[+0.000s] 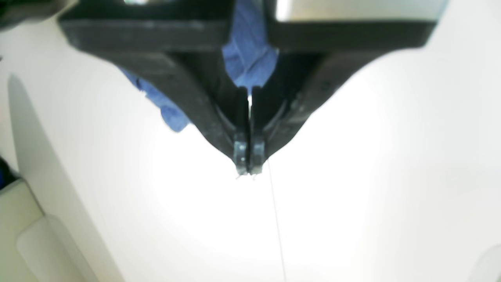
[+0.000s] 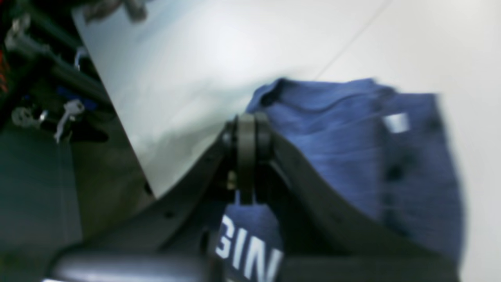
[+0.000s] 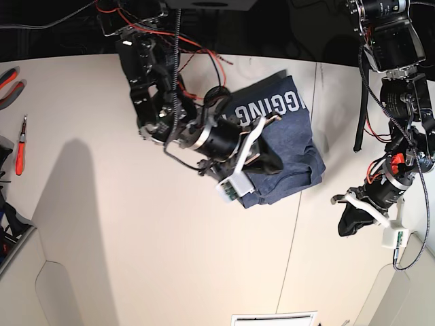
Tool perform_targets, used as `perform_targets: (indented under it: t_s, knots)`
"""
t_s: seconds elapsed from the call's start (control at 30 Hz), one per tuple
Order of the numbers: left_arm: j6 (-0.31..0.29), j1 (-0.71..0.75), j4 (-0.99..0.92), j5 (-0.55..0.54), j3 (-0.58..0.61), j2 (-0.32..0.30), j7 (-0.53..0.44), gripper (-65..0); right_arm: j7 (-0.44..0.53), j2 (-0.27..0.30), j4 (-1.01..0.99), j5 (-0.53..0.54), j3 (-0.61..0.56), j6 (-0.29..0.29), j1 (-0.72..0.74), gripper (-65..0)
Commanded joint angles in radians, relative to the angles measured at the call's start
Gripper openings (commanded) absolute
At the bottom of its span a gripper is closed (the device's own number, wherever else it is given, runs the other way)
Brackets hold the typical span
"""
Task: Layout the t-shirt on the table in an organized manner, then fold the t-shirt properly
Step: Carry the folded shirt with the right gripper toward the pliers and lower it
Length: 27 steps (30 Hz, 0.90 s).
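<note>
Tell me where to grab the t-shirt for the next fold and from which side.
Probably the loose corner of the t-shirt nearest the seam, approached from the bare table on the left arm's side. The shirt lies as a compact folded bundle with its lettering up; the right gripper is already over its middle, while the left gripper hangs shut and apart from it.

red-handled pliers and a red-handled screwdriver lie at the left edge.

The white table bears the folded blue t-shirt and red-handled pliers.
</note>
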Motion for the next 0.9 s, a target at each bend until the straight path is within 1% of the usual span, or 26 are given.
perform_targets:
  t_s: [0.0, 0.03, 0.1, 0.17, 0.27, 0.3, 0.33, 0.4, 0.43, 0.63, 0.77, 0.8, 0.87]
  knots:
    - [-0.004, -0.008, 0.016, -0.016, -0.003, -0.009, -0.023, -65.0, 0.044, -0.013, -0.030, -0.016, -0.022, -0.016, 0.037, -65.0]
    - [-0.004, 0.002, 0.016, -0.016, -0.003, -0.009, -0.023, -65.0, 0.063, -0.013, -0.083, -0.037, -0.052, -0.032, 0.056, -65.0]
    - [-0.004, 0.021, 0.016, -0.016, -0.003, -0.009, -0.023, -65.0, 0.088, -0.013, -0.197, -0.093, -0.098, -0.082, 0.097, -65.0]
    - [-0.004, 0.041, 0.016, -0.016, -0.003, -0.009, -0.023, -65.0, 0.112, -0.013, -0.306, -0.178, -0.120, -0.150, 0.132, -65.0]
    - [-0.005, 0.069, 0.016, -0.016, -0.003, -0.009, -0.023, -65.0, 0.124, -0.010, -0.428, -0.309, -0.112, -0.269, 0.166, -65.0]
    - [-0.006, 0.076, 0.016, -0.016, -0.003, -0.009, -0.023, -65.0, 0.123, -0.006, -0.451, -0.343, -0.101, -0.300, 0.171, -65.0]
    - [-0.009, 0.084, 0.016, -0.016, -0.003, -0.009, -0.024, -65.0, 0.122, 0.001, -0.462, -0.365, -0.087, -0.320, 0.171, -65.0]
    - [-0.020, 0.089, 0.016, -0.016, -0.003, -0.009, -0.023, -65.0, 0.118, 0.029, -0.461, -0.373, -0.056, -0.349, 0.166, -65.0]
    - [-0.019, 0.091, 0.016, -0.016, -0.003, -0.009, -0.023, -65.0, 0.113, 0.045, -0.461, -0.376, -0.035, -0.359, 0.165, -65.0]
    - [-0.019, 0.091, 0.016, -0.017, -0.003, -0.009, -0.023, -65.0, 0.064, 0.159, -0.460, -0.380, 0.121, -0.358, 0.164, -65.0]
    - [-0.020, 0.091, 0.016, -0.024, -0.003, -0.009, -0.023, -65.0, 0.054, 0.243, -0.458, -0.377, 0.198, -0.357, 0.160, -65.0]
    - [-0.020, 0.091, 0.016, -0.024, -0.003, -0.009, -0.023, -65.0, 0.047, 0.263, -0.457, -0.369, 0.209, -0.354, 0.158, -65.0]
    - [-0.020, 0.091, 0.016, -0.024, -0.003, -0.009, -0.023, -65.0, 0.028, 0.303, -0.442, -0.333, 0.220, -0.325, 0.146, -65.0]
